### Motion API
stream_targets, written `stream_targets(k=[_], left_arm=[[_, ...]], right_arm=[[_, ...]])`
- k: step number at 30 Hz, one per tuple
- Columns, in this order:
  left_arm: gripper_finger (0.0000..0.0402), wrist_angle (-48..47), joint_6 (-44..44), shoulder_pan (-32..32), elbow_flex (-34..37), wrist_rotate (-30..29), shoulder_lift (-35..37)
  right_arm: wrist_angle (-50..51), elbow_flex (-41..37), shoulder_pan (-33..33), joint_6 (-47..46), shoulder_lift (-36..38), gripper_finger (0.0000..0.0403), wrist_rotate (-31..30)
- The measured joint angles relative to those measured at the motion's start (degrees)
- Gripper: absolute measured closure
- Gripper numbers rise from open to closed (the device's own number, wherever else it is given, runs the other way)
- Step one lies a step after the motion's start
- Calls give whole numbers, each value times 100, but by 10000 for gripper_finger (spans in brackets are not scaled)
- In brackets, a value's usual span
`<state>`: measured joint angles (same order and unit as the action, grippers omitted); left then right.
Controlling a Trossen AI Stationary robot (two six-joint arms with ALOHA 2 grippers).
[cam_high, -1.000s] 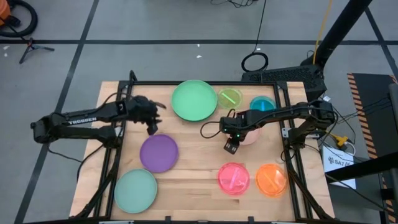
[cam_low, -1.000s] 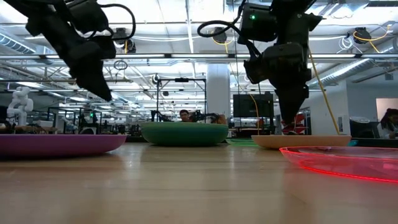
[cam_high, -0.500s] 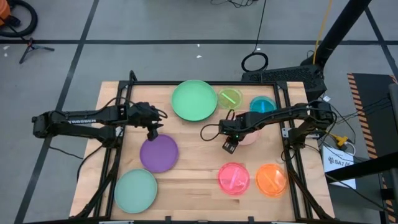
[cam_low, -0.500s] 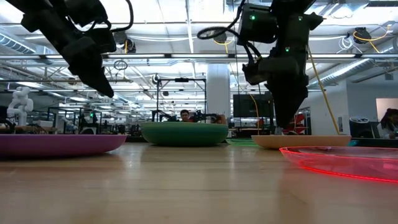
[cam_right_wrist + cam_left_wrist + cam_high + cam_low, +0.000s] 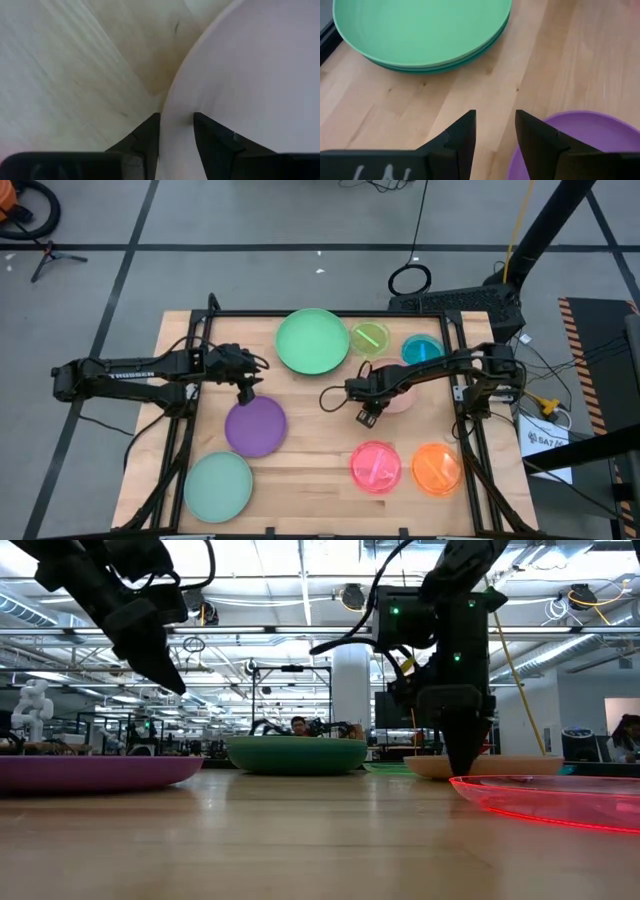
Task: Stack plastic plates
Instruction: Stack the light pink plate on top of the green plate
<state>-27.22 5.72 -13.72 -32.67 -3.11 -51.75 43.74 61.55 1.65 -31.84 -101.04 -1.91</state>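
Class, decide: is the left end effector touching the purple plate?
Apart. In the low view the left end effector hangs well above the purple plate, with clear background between them.

Plates (image 5: 313,340) scattered flat on table: mint stack, purple, pink.

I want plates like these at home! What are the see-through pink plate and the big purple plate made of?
Both look like plastic. The small translucent hot pink plate has a glossy finish: its rim glows in the low view, and light passes through it. The larger round purple plate is opaque and looks smooth and matte, with no bright glare.
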Motion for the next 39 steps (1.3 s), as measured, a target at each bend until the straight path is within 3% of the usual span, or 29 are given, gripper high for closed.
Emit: stream_targets(k=[11,27,30,33,39], left_arm=[[259,46,2,0,0,-3,0],[259,121,-114,0,0,-5,0],[259,233,-185,-1,0,-5,2],[259,419,-351,0,0,-9,2],[259,1106,-934,-9,0,-12,2]], right_arm=[[93,15,-7,6,-21,392,-125],[1405,1026,-23,194,770,396,327],[1391,1316,-33,721,918,396,185],[1156,1659,-5,1596,965,397,-479],[33,1892,366,4573,835,397,-693]])
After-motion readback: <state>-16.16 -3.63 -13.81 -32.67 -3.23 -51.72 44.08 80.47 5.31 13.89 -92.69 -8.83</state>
